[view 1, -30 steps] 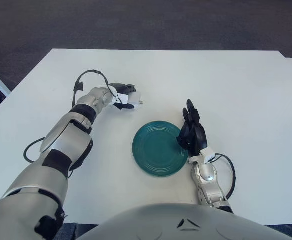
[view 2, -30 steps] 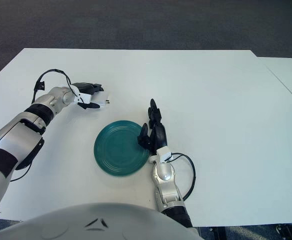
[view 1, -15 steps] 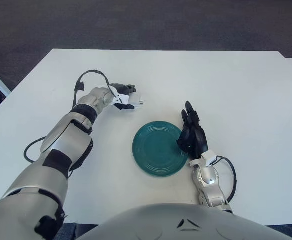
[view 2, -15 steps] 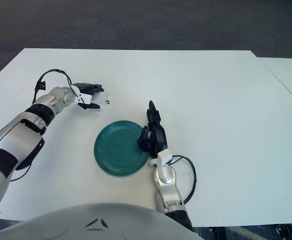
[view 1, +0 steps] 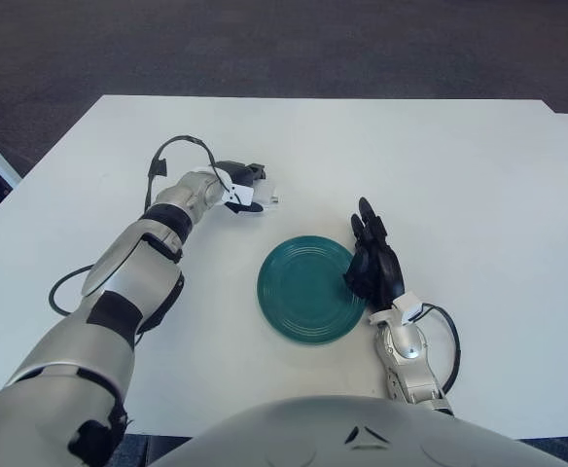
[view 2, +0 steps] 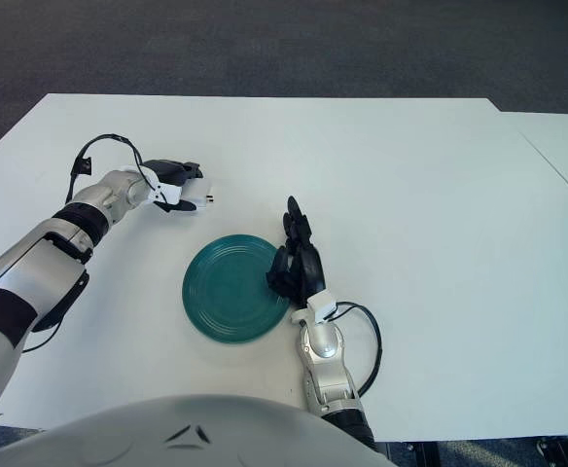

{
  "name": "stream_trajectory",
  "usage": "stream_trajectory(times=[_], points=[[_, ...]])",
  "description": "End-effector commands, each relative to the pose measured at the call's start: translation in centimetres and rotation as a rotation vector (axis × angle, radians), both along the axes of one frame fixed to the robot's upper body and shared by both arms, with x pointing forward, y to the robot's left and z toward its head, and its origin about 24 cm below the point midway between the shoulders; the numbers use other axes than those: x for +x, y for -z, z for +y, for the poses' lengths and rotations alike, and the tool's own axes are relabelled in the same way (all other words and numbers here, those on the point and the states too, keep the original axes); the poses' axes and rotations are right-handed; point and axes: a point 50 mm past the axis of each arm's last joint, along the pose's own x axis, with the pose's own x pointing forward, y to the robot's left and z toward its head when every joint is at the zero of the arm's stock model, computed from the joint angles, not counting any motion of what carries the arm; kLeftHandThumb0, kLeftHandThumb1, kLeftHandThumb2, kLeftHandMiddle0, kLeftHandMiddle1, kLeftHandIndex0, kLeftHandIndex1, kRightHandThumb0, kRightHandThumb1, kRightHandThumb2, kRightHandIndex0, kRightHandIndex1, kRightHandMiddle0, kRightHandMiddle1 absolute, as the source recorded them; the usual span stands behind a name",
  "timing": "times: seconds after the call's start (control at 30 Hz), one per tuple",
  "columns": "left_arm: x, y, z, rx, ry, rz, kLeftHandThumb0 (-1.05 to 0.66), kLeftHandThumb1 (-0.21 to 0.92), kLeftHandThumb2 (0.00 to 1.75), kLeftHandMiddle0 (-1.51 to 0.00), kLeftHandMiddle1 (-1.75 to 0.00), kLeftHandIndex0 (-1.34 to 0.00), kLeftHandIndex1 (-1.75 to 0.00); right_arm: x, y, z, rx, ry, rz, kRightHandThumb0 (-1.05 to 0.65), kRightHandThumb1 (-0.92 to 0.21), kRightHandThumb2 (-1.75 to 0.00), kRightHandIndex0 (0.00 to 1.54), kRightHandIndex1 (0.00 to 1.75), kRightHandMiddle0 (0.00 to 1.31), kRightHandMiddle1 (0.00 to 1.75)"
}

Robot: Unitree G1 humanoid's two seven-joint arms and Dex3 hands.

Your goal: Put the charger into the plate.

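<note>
A small white charger (view 1: 263,196) with metal prongs lies between the dark fingers of my left hand (view 1: 242,187), which are still open and starting to close on it, on the white table behind and left of the plate. The round teal plate (view 1: 308,289) lies flat at the table's front centre with nothing in it. It also shows in the right eye view (view 2: 235,287). My right hand (view 1: 373,261) rests with fingers extended at the plate's right rim and holds nothing.
The white table (view 1: 459,175) spreads wide around the plate. A black cable (view 1: 172,151) loops over my left wrist and another (view 1: 446,336) by my right forearm. Dark carpet lies beyond the far table edge.
The charger still lies in the same place, not yet held by my left hand. My right hand has edged slightly toward the plate's rim.
</note>
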Motion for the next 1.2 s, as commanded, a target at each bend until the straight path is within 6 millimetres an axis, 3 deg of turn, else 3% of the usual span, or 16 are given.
stream_trajectory(times=[0.0,0.03,0.1,0.13,0.2,0.3,0.53,1.17], points=[[-0.2,0.7,0.7,0.116,0.032,-0.056,-0.72,0.92,0.44,-0.15,-0.75,-0.16,-1.25,-2.1,3.4,-1.4,0.015,0.071,0.156,-0.75,-0.92,-1.02,0.00,0.00,0.00,0.02],[-0.2,0.7,0.8,0.131,0.042,-0.072,-0.59,0.92,0.47,-0.13,-1.00,-0.17,-1.43,-2.1,3.4,-1.4,0.015,0.072,0.154,-0.76,-0.92,-1.02,0.00,0.00,0.00,0.02],[-0.3,1.0,0.5,0.183,0.094,-0.135,-0.48,0.90,0.51,-0.14,-1.26,-0.20,-1.58,-2.0,3.4,-1.5,0.008,0.076,0.152,-0.77,-0.92,-1.02,0.00,0.00,0.00,0.02],[-0.4,1.0,0.4,0.205,0.121,-0.164,-0.31,0.80,0.63,-0.24,-1.33,-0.25,-1.64,-1.9,3.4,-1.5,0.006,0.077,0.152,-0.78,-0.92,-1.02,0.00,0.00,0.00,0.02],[-0.4,0.9,0.3,0.244,0.169,-0.214,-0.16,0.69,0.77,-0.34,-1.41,-0.31,-1.69,-1.9,3.4,-1.6,0.003,0.078,0.155,-0.79,-0.92,-1.02,0.00,0.00,0.00,0.02],[-0.4,1.0,0.5,0.278,0.204,-0.265,-0.06,0.57,0.94,-0.41,-1.51,-0.38,-1.73,-1.8,3.5,-1.7,-0.006,0.084,0.161,-0.80,-0.92,-1.01,0.00,0.00,0.01,0.02],[-0.5,1.0,0.3,0.283,0.233,-0.305,-0.01,0.44,1.11,-0.52,-1.54,-0.44,-1.75,-1.5,3.7,-2.1,-0.032,0.076,0.153,-0.80,-0.92,-0.99,0.00,0.00,0.03,0.04],[-0.5,0.9,0.4,0.248,0.204,-0.332,0.00,0.38,1.20,-0.58,-1.61,-0.40,-1.75,-0.7,5.2,-3.7,0.054,0.142,0.246,-0.83,-0.92,-0.96,0.00,0.00,0.02,0.05]])
